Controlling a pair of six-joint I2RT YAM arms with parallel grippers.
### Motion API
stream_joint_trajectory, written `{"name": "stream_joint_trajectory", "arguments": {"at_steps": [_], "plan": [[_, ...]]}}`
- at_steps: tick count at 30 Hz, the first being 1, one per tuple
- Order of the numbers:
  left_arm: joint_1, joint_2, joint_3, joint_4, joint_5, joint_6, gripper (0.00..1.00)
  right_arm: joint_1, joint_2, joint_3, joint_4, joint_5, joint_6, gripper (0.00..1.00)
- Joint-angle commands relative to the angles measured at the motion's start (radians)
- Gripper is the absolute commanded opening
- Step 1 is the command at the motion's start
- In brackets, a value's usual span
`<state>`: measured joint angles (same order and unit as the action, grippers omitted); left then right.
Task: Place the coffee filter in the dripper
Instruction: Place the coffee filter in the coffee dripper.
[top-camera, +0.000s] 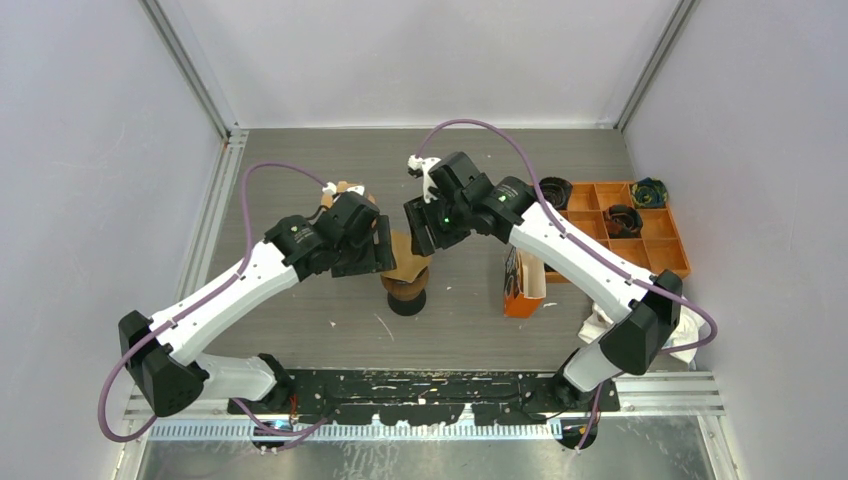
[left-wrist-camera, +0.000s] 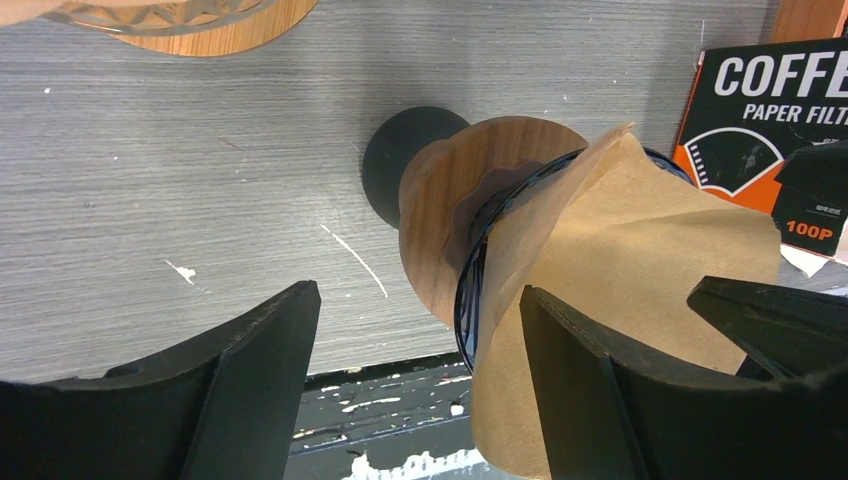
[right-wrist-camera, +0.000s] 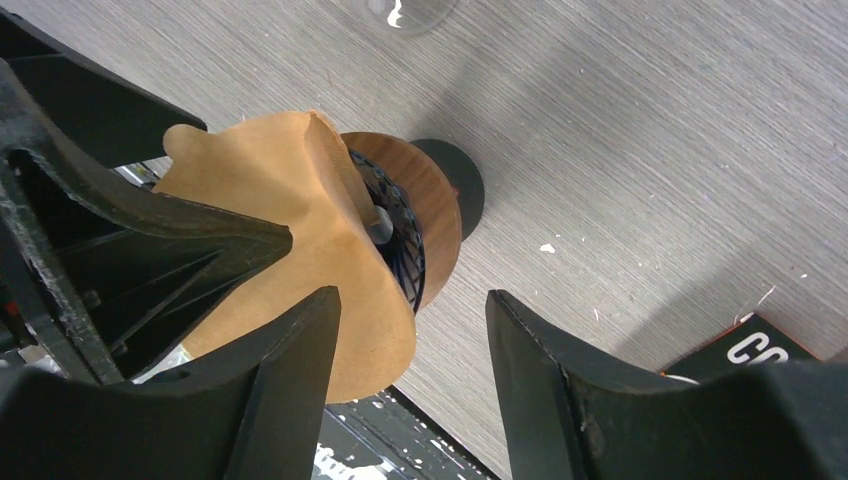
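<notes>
top: overhead, far | wrists: close, downward | shared: dripper (top-camera: 402, 288)

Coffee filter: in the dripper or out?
In: the coffee filter sits with its lower part inside the dripper; much paper protrudes above the rim.

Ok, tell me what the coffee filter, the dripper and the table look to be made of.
The coffee filter looks like thin unbleached brown paper, matte, with soft folds. The dripper has a smooth wood collar, grain showing, around a dark wire cage, probably metal. The table is grey with wood-like streaks, likely laminate, scuffed white in spots.
</notes>
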<state>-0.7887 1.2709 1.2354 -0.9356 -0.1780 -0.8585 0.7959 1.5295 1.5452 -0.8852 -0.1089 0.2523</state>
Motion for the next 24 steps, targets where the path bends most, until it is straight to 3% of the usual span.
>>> {"name": "stream_joint_trajectory", "arguments": {"at_steps": [1, 24], "plan": [[0.008, -0.032, 0.008, 0.048, 0.010, 0.016, 0.76, 0.003, -0.034, 0.032, 0.074, -0.034, -0.026, 0.62], [0.008, -0.025, -0.064, 0.091, 0.032, 0.028, 0.76, 0.002, 0.044, -0.071, 0.188, 0.024, -0.044, 0.63]]}}
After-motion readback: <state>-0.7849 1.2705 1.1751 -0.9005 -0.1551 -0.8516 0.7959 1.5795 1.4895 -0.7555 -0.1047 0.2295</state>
